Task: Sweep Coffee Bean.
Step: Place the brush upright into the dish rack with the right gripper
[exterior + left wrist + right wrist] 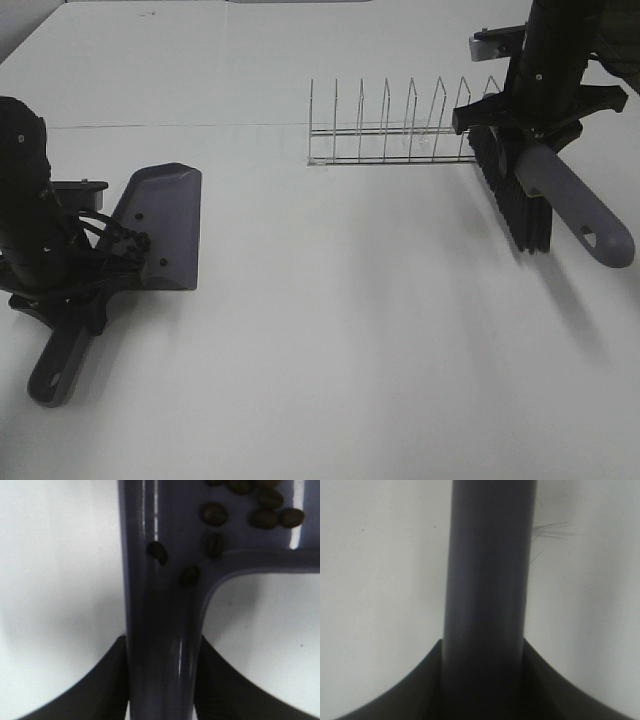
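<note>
Left tool: clamped narrow on the handle of the grey dustpan. Black fingers press both sides of the handle, no gap visible.

Left arm: low at the left edge of the exterior view, wrist close over the desk. Pan points away from the near edge and the handle's free end comes toward it. Cannot tell whether the pan's blade touches the desk.

Coffee beans: inside the dustpan, gathered at the rear of the pan where it meets the handle. Two lie in the handle's channel, just ahead of the fingers. The exterior view shows some of them.

Right tool: closed tight on the handle of the brush, which fills the space between the fingers.

Right arm: comes down steeply from the top right corner of the exterior view. Brush hangs tilted below it, black bristles facing left toward the middle of the desk. Its grey handle end, with the hang hole, points to the near right. Contact between bristles and desk: cannot tell. A few stray bristle strands show beside the handle in the right wrist view.

Wire rack: upright on the desk, its right end just beside the brush. Dustpan and brush are well apart.
</note>
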